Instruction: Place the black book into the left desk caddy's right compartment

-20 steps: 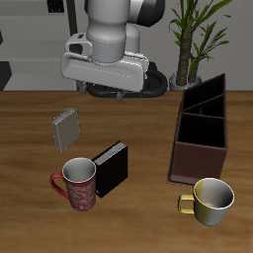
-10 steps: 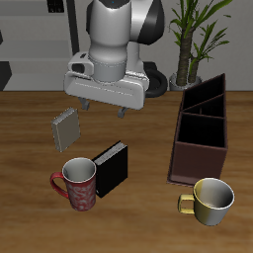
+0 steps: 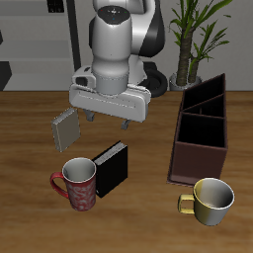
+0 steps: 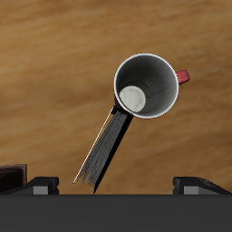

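The black book (image 3: 112,168) stands on edge on the tabletop (image 3: 30,128), touching a red mug (image 3: 77,183). The pincer (image 3: 106,121) hangs above it with fingers spread, holding nothing. The left desk caddy (image 3: 201,129) sits well apart.

Arm upright above the table, gripper (image 3: 108,121) pointing straight down, jaws apart, holding nothing.

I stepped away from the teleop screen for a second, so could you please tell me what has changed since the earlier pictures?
The gripper has come down and forward toward the black book, holding nothing. The book, red mug, grey book, yellow mug and left desk caddy have not moved.
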Controlling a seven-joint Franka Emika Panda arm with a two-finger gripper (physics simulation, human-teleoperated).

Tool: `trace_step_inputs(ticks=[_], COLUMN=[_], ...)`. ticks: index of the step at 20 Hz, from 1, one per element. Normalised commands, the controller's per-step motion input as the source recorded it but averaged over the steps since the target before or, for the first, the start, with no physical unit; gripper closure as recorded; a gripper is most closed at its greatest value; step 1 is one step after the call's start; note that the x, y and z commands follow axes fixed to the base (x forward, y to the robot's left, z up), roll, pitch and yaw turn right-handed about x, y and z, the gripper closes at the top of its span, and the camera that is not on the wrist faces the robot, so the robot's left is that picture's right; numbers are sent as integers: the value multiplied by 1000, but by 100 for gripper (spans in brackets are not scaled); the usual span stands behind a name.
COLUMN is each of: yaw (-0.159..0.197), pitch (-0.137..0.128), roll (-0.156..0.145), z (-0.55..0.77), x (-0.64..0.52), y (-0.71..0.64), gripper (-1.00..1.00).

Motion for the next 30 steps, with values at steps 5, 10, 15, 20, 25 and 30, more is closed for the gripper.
trace_step_inputs(ticks=[5,10,15,20,25,30], yaw=[-53,-16,-19,-51,-19,8], pitch=[-5,-23,14,-3,33,33], roll=[9,-27,10,-2,-1,-1], z=[-249,-356,-198,-286,-270,-223], x=[46,-40,-19,35,89,67], y=[32,-44,-10,19,62,-6], gripper=[-100,-100,-100,-100,-100,-100])
